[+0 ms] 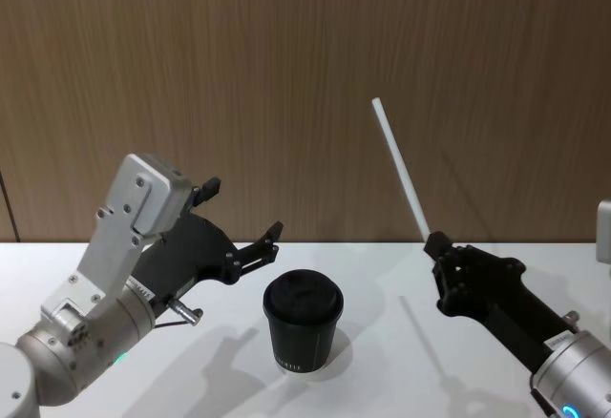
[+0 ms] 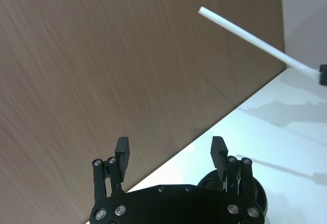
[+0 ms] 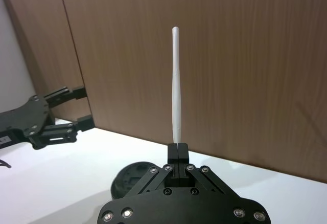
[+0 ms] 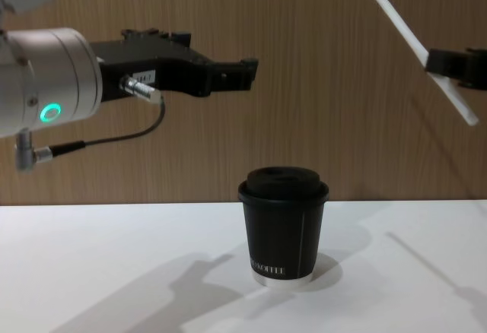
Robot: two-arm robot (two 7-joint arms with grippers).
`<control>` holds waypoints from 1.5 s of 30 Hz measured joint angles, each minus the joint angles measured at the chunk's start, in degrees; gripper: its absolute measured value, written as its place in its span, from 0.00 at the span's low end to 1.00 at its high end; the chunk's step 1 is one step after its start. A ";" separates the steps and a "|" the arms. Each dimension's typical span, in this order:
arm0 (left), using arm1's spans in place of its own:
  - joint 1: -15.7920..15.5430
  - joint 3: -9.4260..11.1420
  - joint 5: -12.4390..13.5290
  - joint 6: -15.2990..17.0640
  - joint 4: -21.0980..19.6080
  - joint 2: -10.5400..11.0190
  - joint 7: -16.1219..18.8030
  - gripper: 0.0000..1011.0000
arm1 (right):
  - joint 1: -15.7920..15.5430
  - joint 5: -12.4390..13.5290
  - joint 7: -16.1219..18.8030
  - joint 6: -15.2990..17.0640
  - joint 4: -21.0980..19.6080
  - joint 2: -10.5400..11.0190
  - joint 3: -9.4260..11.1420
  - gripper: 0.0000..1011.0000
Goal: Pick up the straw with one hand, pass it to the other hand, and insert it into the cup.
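The white straw (image 1: 401, 172) stands tilted in the air, its lower end clamped in my right gripper (image 1: 436, 244), which is shut on it at the right, above the table. The right wrist view looks along the straw (image 3: 176, 86) rising from the closed fingertips of the right gripper (image 3: 177, 150). The black lidded cup (image 1: 303, 318) stands upright on the white table, between the two arms. My left gripper (image 1: 243, 210) hovers open and empty to the left of and above the cup (image 4: 283, 223), apart from the straw (image 2: 250, 37). Seen from the left wrist, the left gripper (image 2: 170, 147) has its jaws wide apart.
The white table (image 1: 410, 380) runs up to a brown wood-panel wall (image 1: 286, 55) close behind the cup. A black cable (image 4: 114, 141) loops under the left wrist.
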 joint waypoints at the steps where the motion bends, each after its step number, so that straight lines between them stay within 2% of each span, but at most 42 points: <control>1: -0.06 -0.06 -0.05 0.17 -0.23 0.08 -0.19 0.99 | 0.07 0.16 0.23 -0.23 -0.07 -0.05 -0.32 0.00; 9: -0.21 -0.79 -1.76 1.43 -1.58 0.21 -2.37 0.99 | 0.35 0.86 1.17 -1.21 -0.42 -0.21 -1.79 0.00; 18: 0.48 -2.54 -6.00 1.95 -2.49 -1.01 -4.93 0.99 | 0.52 1.45 1.97 -1.79 -0.86 -0.03 -3.13 0.00; 25: 1.42 -4.06 -10.13 2.00 -2.80 -2.36 -6.62 0.99 | 0.56 1.77 2.21 -1.97 -1.17 0.19 -3.97 0.00; 38: 3.23 -6.85 -19.30 1.77 -2.71 -4.96 -9.75 0.99 | 0.59 2.36 2.24 -2.38 -1.62 0.55 -4.93 0.00; 45: 4.01 -8.22 -25.24 1.92 -1.93 -6.55 -11.92 0.99 | 0.50 3.02 2.35 -2.71 -1.84 0.71 -5.19 0.00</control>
